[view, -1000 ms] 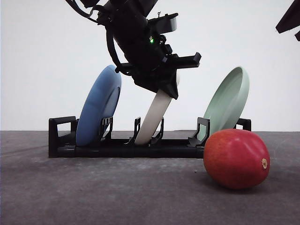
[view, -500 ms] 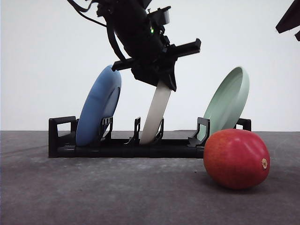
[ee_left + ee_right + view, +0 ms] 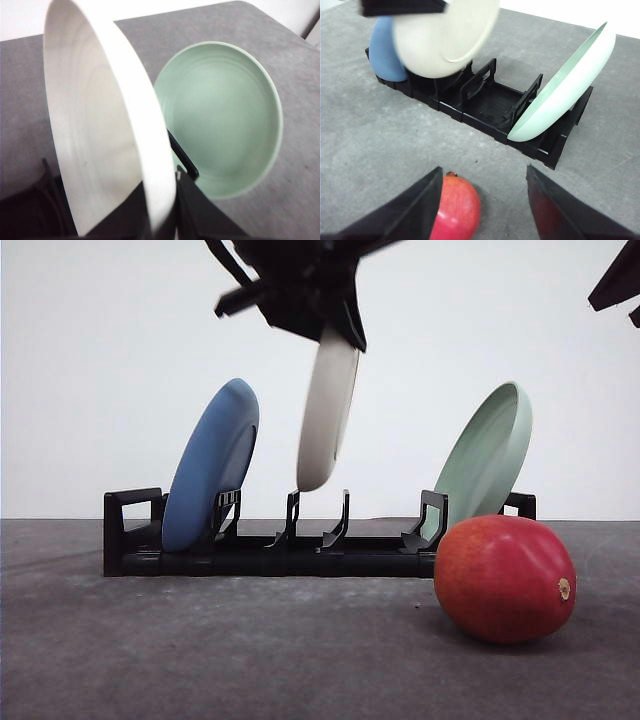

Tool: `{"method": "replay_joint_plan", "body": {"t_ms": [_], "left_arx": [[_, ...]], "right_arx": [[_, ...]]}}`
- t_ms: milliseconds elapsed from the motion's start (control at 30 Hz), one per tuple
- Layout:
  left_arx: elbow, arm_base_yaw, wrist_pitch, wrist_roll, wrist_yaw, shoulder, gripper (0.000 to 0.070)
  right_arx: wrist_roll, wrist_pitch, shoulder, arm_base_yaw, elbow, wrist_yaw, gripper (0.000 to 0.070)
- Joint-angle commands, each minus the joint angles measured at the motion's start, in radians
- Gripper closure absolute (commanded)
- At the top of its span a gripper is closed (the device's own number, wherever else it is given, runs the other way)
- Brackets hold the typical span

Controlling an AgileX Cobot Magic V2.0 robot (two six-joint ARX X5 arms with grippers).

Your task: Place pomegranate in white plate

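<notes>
The white plate (image 3: pixel 327 410) hangs on edge in the air above the middle slots of the black rack (image 3: pixel 270 555), fully out of it. My left gripper (image 3: pixel 335 330) is shut on its upper rim. In the left wrist view the fingers (image 3: pixel 200 215) clamp the white plate's rim (image 3: pixel 150 150). The pomegranate (image 3: pixel 505 578), red with a tan stem spot, lies on the table in front of the rack's right end. My right gripper (image 3: pixel 484 170) hovers open above and to the right of the pomegranate (image 3: pixel 455 207), apart from it. The white plate (image 3: pixel 445 40) shows blurred there.
A blue plate (image 3: pixel 212 465) leans in the rack's left slot and a pale green plate (image 3: pixel 485 460) in its right slot, just behind the pomegranate. The green plate (image 3: pixel 225 115) sits close beside the lifted plate. Grey table (image 3: pixel 200 650) lies open in front of the rack.
My left gripper has risen with the white plate, pulling it up out of the rack's middle slot until its lower edge hangs above the rack. The pomegranate and other plates stayed put.
</notes>
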Motion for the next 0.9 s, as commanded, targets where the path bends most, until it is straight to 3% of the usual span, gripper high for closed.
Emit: {"method": "replay_joint_plan", "body": {"t_ms": [0, 167, 367, 733, 867], "left_arx": [[0.028, -0.015, -0.025, 0.007, 0.039, -0.027, 0.069], [0.018, -0.052, -0.145, 0.034, 0.067, -0.106, 0.069], [-0.084, -0.112, -0.112, 0.017, 0.051, -0.232, 0.069], [-0.412, -0.225, 0.044, 0.013, -0.128, -0.507, 0.069], [-0.503, -0.265, 0.033, 0.06, -0.19, -0.583, 0.069]], "right_arx": [[-0.003, 0.011, 0.003, 0.006, 0.016, -0.001, 0.0361], [-0.003, 0.011, 0.003, 0.006, 0.016, -0.001, 0.0361], [0.005, 0.01, 0.003, 0.006, 0.016, -0.001, 0.0361], [0.005, 0.01, 0.003, 0.006, 0.016, 0.0, 0.0361], [0.005, 0.01, 0.003, 0.006, 0.016, 0.0, 0.0361]]}}
